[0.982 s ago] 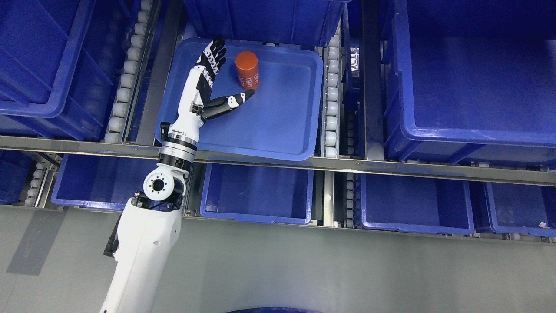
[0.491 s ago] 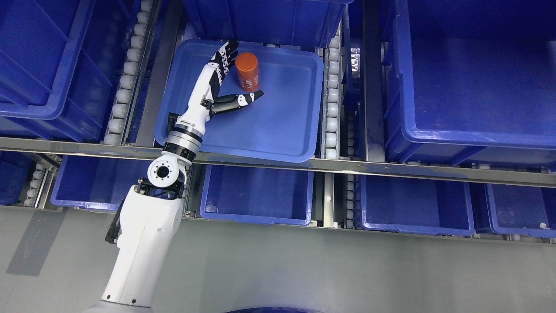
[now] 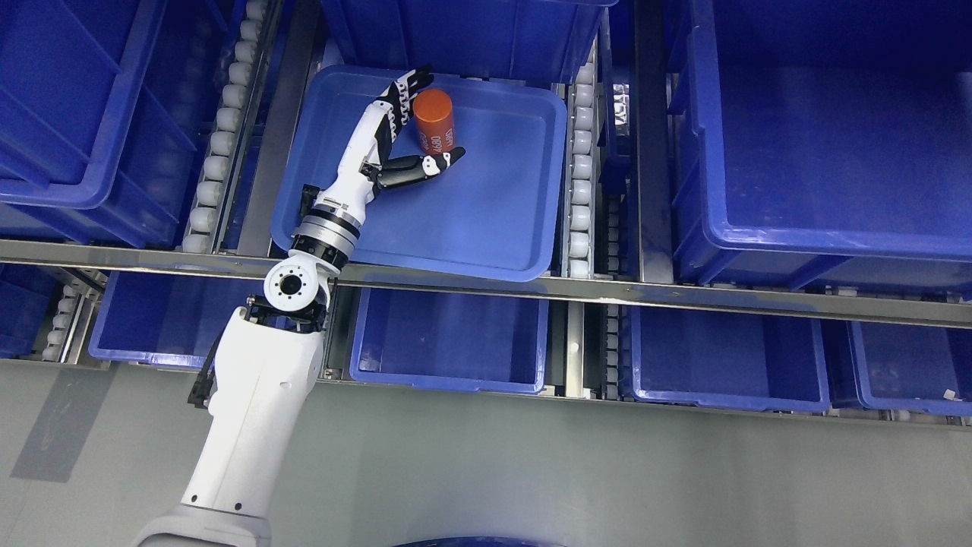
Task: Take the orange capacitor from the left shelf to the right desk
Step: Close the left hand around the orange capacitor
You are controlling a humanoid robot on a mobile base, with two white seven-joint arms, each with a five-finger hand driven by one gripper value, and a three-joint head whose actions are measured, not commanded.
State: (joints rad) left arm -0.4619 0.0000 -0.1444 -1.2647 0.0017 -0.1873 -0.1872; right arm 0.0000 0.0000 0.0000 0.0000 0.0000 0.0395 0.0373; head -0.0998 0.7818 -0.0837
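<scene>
The orange capacitor [image 3: 433,121] is standing in the blue tray [image 3: 493,220] on the shelf, toward the tray's 12 o'clock edge. The left hand [image 3: 395,140] is reaching in from 7 o'clock, fingers [image 3: 406,83] spread wide along the capacitor's 9 o'clock side and the thumb [image 3: 425,165] stretching past its 6 o'clock side; the fingers are cradling it loosely, not closed on it. Blue bins [image 3: 820,137] are sitting at 3 o'clock of the tray

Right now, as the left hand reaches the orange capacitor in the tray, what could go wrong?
The left hand is open beside the orange capacitor, not gripping it. The capacitor seems to stand on its end, so a nudge may tip it over in the blue tray. The thumb sits below it and may push rather than wrap.
</scene>
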